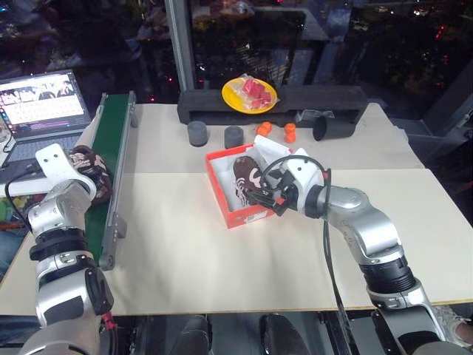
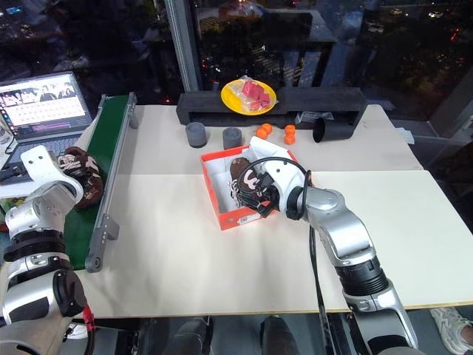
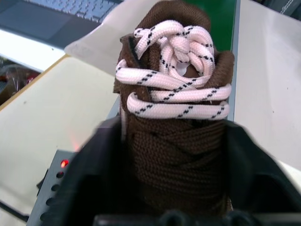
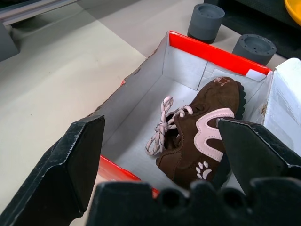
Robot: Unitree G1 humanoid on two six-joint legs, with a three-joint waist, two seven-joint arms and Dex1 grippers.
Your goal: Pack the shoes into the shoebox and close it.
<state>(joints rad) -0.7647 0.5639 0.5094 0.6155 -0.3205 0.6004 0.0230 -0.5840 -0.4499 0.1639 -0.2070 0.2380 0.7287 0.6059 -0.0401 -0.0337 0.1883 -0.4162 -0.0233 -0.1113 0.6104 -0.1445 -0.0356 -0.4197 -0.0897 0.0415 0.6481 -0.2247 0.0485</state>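
Shoes: one shoe in the box [image 4: 202, 132] lies just ahead of the right gripper [image 4: 160, 155], between the lines of its two fingers; the second shoe [image 3: 176, 141] sits between the left gripper's [image 3: 176, 207] fingers, over the green conveyor [image 1: 111, 148], well apart from the box.
Shoebox: the shoebox [image 1: 222, 188] stands open directly under and in front of the right gripper, its lid [image 4: 289, 108] raised on the far side.
Right gripper state: spread wide, holding nothing.
Left gripper state: fingers flank the shoe's woven body closely on both sides; closing on it, though a firm clamp cannot be confirmed.
Handling: fuzzy soft uppers should give under pressure and weigh little; loose laces could snag the box rim. Likely best taken across the midbody, behind the knot, where it fills the fingers.
Views: the left wrist view shows the lace knot and finger placement, blocked by the arm in the head views; the right wrist view shows free white floor beside the packed shoe.
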